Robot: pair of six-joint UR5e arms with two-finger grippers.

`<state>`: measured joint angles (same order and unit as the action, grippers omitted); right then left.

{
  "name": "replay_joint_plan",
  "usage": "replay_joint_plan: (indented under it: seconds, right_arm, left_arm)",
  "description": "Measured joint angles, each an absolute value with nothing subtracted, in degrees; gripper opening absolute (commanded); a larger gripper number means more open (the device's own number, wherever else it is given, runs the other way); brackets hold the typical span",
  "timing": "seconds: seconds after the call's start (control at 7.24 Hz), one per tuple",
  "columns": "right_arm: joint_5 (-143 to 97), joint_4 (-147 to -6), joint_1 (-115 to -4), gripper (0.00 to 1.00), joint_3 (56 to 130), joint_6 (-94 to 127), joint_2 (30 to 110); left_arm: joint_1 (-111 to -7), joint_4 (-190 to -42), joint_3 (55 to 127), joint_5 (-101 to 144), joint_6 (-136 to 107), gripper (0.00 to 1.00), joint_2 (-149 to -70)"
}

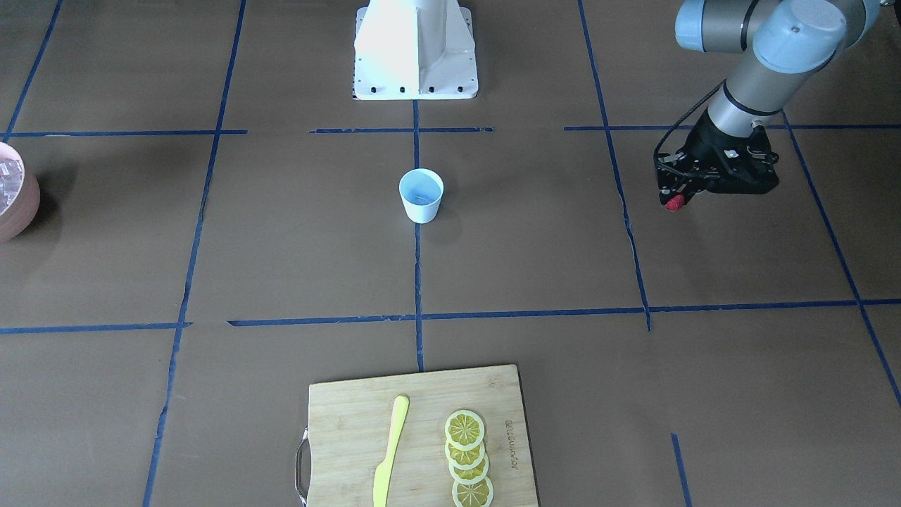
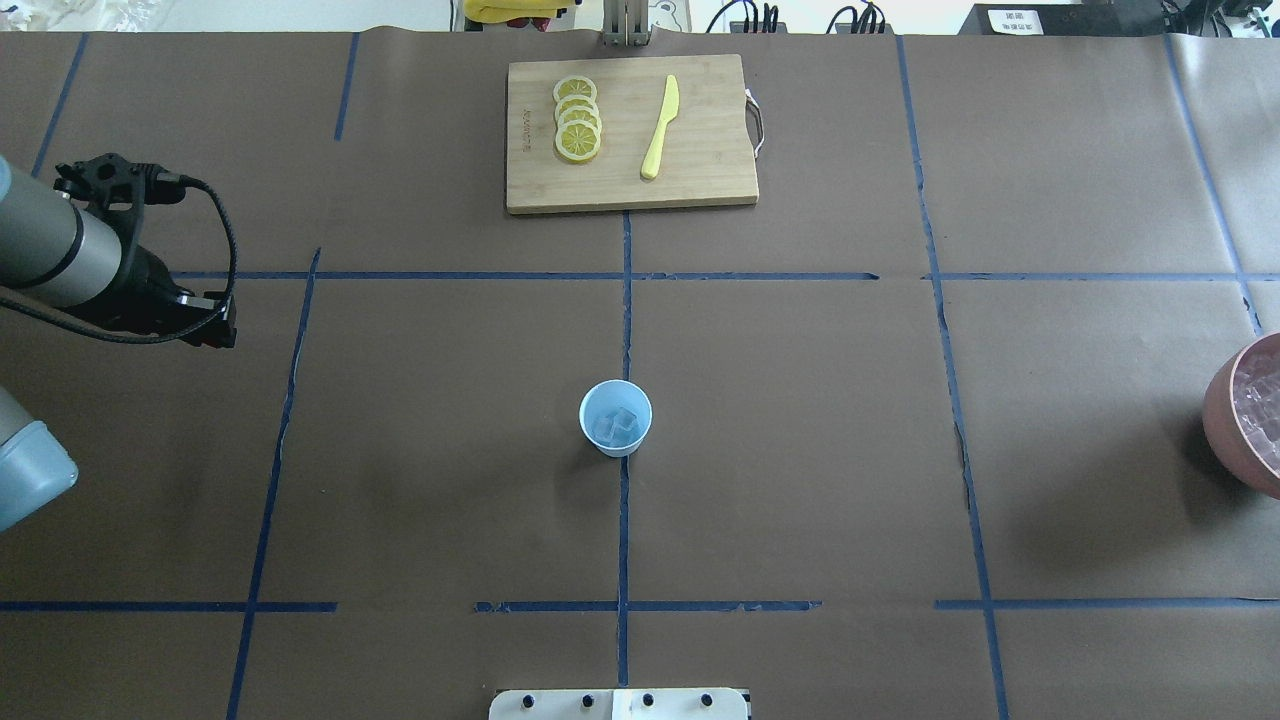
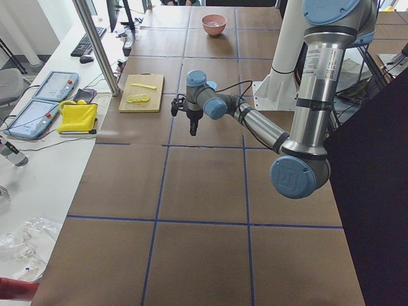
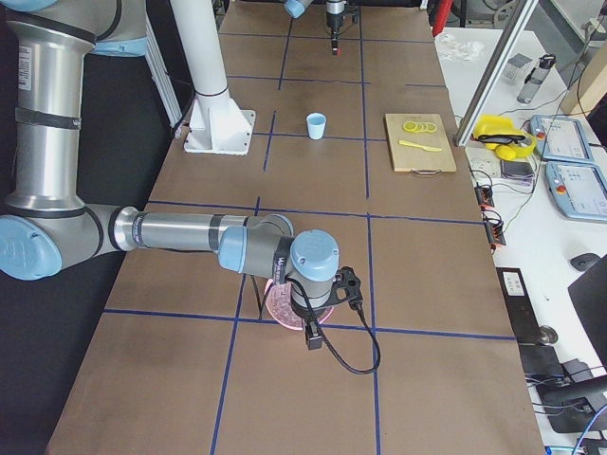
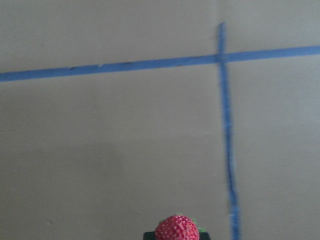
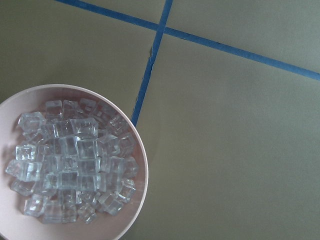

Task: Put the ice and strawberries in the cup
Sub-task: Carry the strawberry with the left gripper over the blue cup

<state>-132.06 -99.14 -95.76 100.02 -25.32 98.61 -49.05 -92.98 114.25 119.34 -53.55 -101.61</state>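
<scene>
The white cup (image 1: 421,197) stands upright at the table's middle; in the overhead view (image 2: 615,418) a few ice cubes (image 2: 617,425) lie inside it. My left gripper (image 1: 676,199) is shut on the small red strawberry (image 1: 674,204) and holds it above the table, well to the cup's side. The left wrist view shows the strawberry (image 5: 177,230) at its bottom edge over bare paper. My right gripper (image 4: 313,339) hangs over the pinkish bowl (image 6: 142,165), which is full of ice (image 6: 75,160). I cannot tell whether it is open or shut.
A wooden cutting board (image 2: 700,170) with lemon slices (image 2: 577,118) and a yellow knife (image 2: 660,128) lies at the table's far side. The bowl (image 2: 1222,400) sits at the table's right edge. The robot's white base (image 1: 415,49) stands behind the cup.
</scene>
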Motion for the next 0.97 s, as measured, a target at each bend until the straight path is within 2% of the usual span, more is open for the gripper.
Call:
replay_joint_plan:
  seconds: [0.55,0.97]
  right_arm:
    - [-132.04,-99.14,-95.83,0.99,100.02,-25.25,98.61]
    - [-132.09,-99.14,-95.88,0.99,100.04,-25.22,98.63]
  left_arm:
    - [-35.51,-79.24,114.48,113.08,-77.65,0.00,-121.17]
    - [-27.20,-77.53,106.73,105.03,-88.67,0.04,-132.16]
